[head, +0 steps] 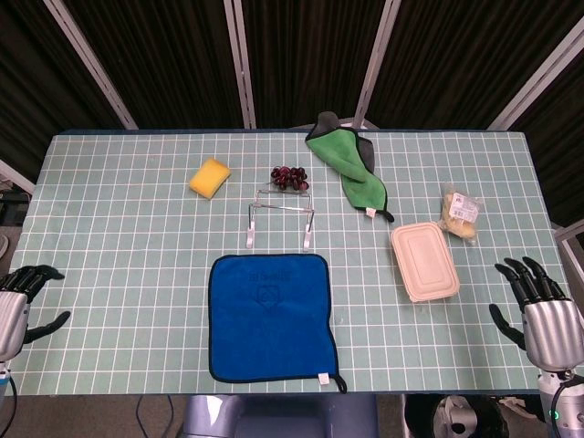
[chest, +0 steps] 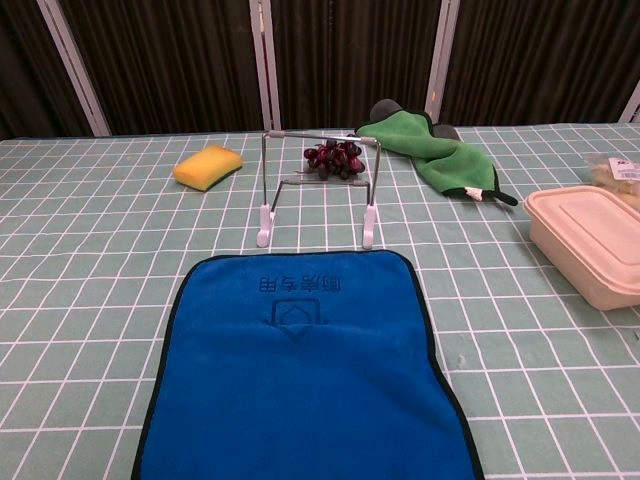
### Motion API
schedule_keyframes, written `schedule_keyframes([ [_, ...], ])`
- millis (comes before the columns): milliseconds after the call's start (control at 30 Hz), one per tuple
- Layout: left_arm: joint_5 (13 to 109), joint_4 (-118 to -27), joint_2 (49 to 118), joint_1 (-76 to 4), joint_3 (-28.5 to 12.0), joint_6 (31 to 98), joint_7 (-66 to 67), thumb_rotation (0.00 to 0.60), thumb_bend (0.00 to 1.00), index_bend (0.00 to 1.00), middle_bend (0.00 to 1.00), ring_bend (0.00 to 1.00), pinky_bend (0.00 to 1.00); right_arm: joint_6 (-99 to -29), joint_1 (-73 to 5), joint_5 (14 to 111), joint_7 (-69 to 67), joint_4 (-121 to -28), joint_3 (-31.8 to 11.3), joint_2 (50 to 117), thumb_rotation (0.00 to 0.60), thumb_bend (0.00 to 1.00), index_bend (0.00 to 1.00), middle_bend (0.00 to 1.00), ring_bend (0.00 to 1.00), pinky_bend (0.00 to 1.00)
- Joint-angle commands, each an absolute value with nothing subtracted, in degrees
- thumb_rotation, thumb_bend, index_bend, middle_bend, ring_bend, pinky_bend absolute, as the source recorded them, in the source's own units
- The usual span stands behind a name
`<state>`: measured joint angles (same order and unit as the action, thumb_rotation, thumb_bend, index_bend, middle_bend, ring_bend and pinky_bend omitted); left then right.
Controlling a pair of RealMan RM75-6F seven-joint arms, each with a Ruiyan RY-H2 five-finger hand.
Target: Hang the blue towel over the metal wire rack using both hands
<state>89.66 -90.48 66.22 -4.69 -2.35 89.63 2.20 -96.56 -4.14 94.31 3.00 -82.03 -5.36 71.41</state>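
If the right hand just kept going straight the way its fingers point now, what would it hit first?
Hard to say: the right hand points up and left, roughly toward the far edge. Height above the table is unclear, so it might pass beside the lidded plastic box or over things there.

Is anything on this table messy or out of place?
Little stands out. The green cloth lies rumpled at the far edge, unlike the blue towel, which lies flat and neat in front of the upright wire rack. Nothing looks spilled or damaged.
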Motion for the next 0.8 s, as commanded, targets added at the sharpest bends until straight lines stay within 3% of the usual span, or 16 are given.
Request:
schedule_keyframes([
  [33, 88.9, -91.1, 66.0, -4.6, -2.2, 89.4, 3.2, 0.600, 0.00, 0.00, 0.00, 0.00, 0.00, -95.5, -4.1, 93.6, 4.4, -83.1, -4.9, 70.8, 0.600, 0.00, 0.00, 0.00, 0.00, 0.00],
  [333, 87.9, -91.0, 66.7, -4.9, -2.7, 88.5, 4.1, 0.600, 0.00, 0.00, 0.00, 0.00, 0.00, -88.4, -10.8, 102.4, 6.8, -83.0, -2.3, 73.1, 0.600, 0.00, 0.00, 0.00, 0.00, 0.00],
  [667, 85.5, -89.5, 68.9, -6.0, -3.6, 86.1, 6.1, 0.600, 0.00, 0.00, 0.00, 0.00, 0.00, -71.3, -27.2, 113.2, 7.2, -82.3, -1.3, 77.3, 0.600, 0.00, 0.00, 0.00, 0.00, 0.00],
  [800, 85.0, -89.2, 69.5, -6.3, -3.9, 85.9, 6.6, 0.600, 0.00, 0.00, 0.00, 0.00, 0.00, -66.7, -31.9, 114.7, 6.8, -80.0, -1.2, 80.3, 0.600, 0.16, 0.00, 0.00, 0.00, 0.00],
])
